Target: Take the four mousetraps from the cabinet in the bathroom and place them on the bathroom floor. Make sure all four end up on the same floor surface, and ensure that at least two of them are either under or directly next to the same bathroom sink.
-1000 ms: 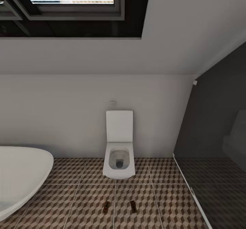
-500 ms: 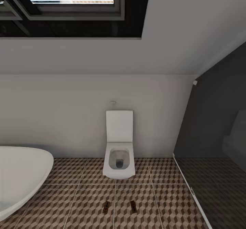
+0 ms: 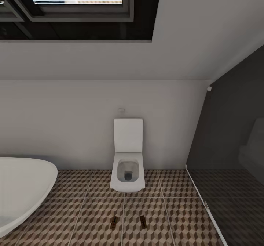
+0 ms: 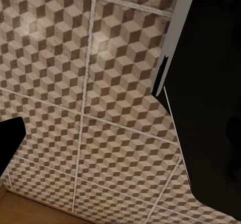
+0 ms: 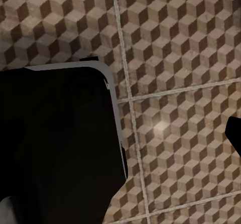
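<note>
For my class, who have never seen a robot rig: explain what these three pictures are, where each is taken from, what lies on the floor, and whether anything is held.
These are simulator renders from a wheeled robot with two arms. The big picture comes from its head camera, facing a square white toilet against a white wall, with the rim of an oval white bathtub at the left and a dark shower area at the right. On the cube-patterned brown and cream floor tiles lie two small brown wooden mousetraps, side by side but apart, in front of the toilet. The other two pictures come from cameras on each wrist, looking down at the same tiles past dark parts of the robot. No held object can be seen; the grippers' state cannot be judged.
</note>
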Robot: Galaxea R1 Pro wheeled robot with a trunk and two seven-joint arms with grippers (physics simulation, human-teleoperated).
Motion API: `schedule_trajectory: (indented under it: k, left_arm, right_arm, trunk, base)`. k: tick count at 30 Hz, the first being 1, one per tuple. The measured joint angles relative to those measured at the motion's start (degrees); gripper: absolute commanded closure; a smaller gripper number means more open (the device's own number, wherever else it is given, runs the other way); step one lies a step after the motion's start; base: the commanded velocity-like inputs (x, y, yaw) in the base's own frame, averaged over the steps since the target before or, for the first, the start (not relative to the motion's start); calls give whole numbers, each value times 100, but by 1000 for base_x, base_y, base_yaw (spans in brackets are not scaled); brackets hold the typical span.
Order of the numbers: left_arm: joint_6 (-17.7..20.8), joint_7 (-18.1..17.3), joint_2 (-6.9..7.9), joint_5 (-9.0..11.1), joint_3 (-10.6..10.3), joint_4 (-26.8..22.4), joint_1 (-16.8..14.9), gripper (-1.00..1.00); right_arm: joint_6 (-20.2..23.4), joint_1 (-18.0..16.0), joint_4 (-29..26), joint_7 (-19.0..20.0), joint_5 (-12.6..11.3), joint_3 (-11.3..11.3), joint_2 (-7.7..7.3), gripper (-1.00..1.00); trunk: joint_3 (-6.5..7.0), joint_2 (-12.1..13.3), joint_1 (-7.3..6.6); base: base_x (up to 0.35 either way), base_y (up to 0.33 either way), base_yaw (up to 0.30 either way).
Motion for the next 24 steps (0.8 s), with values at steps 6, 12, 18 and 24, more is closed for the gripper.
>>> schedule_trajectory:
  k: [6,12,18,24]
  left_arm:
    - [0,0,0,0,1,0,0,-100]
    - [0,0,0,0,-1,0,0,-100]
    - [0,0,0,0,-1,0,0,-100]
    - [0,0,0,0,0,0,0,-100]
  right_arm:
    - [0,0,0,-4,0,-1,0,-100]
    - [0,0,0,-2,0,-1,0,-100]
    - [0,0,0,-5,0,-1,0,-100]
    - [0,0,0,-4,1,0,1,-100]
  trunk:
    - [0,0,0]
    - [0,0,0]
    - [0,0,0]
    - [0,0,0]
  base:
    - [0,0,0]
    - [0,0,0]
    - [0,0,0]
    - [0,0,0]
